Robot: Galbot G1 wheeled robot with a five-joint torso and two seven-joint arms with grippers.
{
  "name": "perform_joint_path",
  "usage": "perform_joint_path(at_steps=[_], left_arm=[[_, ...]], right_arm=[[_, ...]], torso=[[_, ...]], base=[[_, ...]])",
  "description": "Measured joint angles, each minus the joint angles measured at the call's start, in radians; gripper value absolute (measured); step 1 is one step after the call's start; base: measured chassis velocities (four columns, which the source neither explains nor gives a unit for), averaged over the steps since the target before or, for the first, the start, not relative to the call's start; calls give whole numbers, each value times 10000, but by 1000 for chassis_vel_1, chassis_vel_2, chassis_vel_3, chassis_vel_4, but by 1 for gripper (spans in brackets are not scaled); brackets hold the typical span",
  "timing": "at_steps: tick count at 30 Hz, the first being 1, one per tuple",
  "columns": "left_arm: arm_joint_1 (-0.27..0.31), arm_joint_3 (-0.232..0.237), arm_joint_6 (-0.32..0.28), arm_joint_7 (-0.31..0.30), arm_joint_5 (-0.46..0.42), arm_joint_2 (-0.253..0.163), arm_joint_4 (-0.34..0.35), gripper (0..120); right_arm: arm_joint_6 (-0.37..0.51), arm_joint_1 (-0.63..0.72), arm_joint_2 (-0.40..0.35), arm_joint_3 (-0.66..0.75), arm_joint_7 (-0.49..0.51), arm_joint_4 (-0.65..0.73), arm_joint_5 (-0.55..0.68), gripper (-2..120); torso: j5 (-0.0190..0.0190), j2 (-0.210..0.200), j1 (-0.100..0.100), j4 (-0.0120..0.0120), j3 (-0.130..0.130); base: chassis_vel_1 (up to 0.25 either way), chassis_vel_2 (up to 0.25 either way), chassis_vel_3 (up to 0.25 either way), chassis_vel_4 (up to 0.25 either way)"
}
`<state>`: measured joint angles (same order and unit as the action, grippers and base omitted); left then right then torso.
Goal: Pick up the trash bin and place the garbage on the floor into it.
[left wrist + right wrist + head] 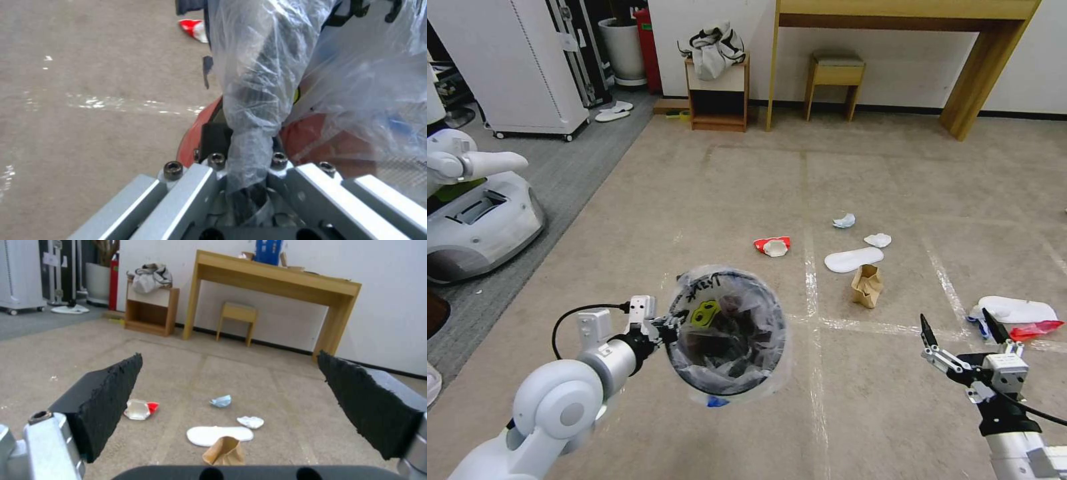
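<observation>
While the trash bin (727, 333) is held above the floor (707, 193), its rim and crinkled liner are pinched by the left gripper (668, 322). The garbage (866, 285) lies beyond the bin, ahead of the spread, empty right gripper (958, 326). The brown bag is judged light and crushable, best taken by its folded top.

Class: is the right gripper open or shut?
Open: the right gripper has its black pads spread wide apart, with carpet and litter visible between them.
</observation>
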<state>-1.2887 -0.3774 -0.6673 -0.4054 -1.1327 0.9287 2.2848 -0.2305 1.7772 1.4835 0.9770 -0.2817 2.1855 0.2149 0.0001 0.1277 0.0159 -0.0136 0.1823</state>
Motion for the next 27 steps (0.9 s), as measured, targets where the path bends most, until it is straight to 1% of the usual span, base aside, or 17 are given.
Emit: perform_joint_path(at_steps=[4,7,10,12,16,18,20,23,27], left_arm=[[-27,97,-46,-39,-80,21,199,1],[-212,146,-100,-77,-132,102,412,1],[-255,159,-110,-79,-140,129,470,1],[-344,216,-150,-75,-177,243,596,1],[-347,307,-173,-74,-128,400,598,1],[-354,414,-213,-60,-29,568,597,1],[-363,432,-222,-52,5,597,595,1],[-407,422,-224,-31,60,604,582,1],[-570,233,-191,51,129,521,581,1]], right_arm=[[0,-19,2,-11,0,-31,1,100],[-6,-38,3,-45,2,-83,-2,100],[-7,-40,1,-47,3,-84,-2,100],[-13,-33,-5,-43,5,-82,-2,100],[-27,-16,-13,-16,5,-70,-2,100],[-39,15,-19,33,5,-45,14,100],[-45,24,-22,63,4,-31,21,100],[-58,65,-23,102,-25,2,76,100],[-71,107,-21,130,-33,54,142,100]], torso=[[0,-1,0,0,0],[-1,0,-1,1,0],[-1,0,0,1,0],[0,0,0,1,0],[-1,0,0,0,0],[-1,0,0,0,0],[-1,0,0,0,0],[-1,0,0,0,1],[-1,0,0,0,0]], base=[[0,0,0,0],[0,0,0,0],[0,0,0,0],[0,0,0,0],[0,0,0,0],[0,0,0,0],[0,0,0,0],[0,0,0,0],[0,0,0,0]])
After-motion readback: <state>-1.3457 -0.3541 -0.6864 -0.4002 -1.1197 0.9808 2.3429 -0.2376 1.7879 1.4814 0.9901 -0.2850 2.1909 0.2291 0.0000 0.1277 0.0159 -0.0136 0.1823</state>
